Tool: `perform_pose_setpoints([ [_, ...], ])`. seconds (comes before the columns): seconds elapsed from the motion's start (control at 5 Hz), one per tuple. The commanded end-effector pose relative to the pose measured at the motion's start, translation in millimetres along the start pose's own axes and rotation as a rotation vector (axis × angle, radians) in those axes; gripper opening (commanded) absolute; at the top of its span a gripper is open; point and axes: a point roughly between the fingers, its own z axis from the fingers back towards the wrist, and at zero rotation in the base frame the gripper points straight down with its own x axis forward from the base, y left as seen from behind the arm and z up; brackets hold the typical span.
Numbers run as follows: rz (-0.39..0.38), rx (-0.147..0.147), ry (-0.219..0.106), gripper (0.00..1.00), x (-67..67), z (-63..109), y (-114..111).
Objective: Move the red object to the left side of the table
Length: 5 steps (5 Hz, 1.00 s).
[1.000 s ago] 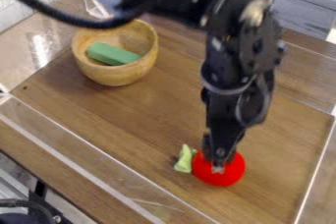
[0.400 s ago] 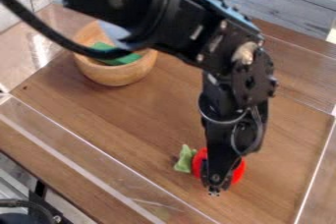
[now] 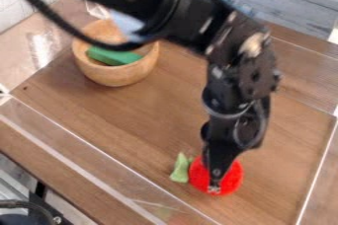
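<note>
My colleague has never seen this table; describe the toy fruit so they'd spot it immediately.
On the wood-grain tabletop, look across from the wooden bowl to directly beneath the black gripper. The toy fruit there is rounded and bright red with a pale green leafy stem, unlike the green block inside the bowl.

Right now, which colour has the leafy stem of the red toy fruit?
Pale green, seen in the camera view.

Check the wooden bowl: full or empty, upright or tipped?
Upright, and not empty: the wooden bowl sits level with its opening facing up, and a green block lies inside it.
</note>
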Motion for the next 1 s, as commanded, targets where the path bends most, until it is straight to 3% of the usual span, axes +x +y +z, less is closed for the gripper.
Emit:
perform_pose_setpoints([
  [0.0, 0.001, 0.033, 0.012, 0.0, 11.1, 32.7, 5.2],
  [0.4, -0.001, 0.055, 0.078, 0.0, 2.0, 72.1, 22.9],
  [0.8, -0.051, 0.108, 0.069, 0.0, 8.5, 75.4, 38.3],
])
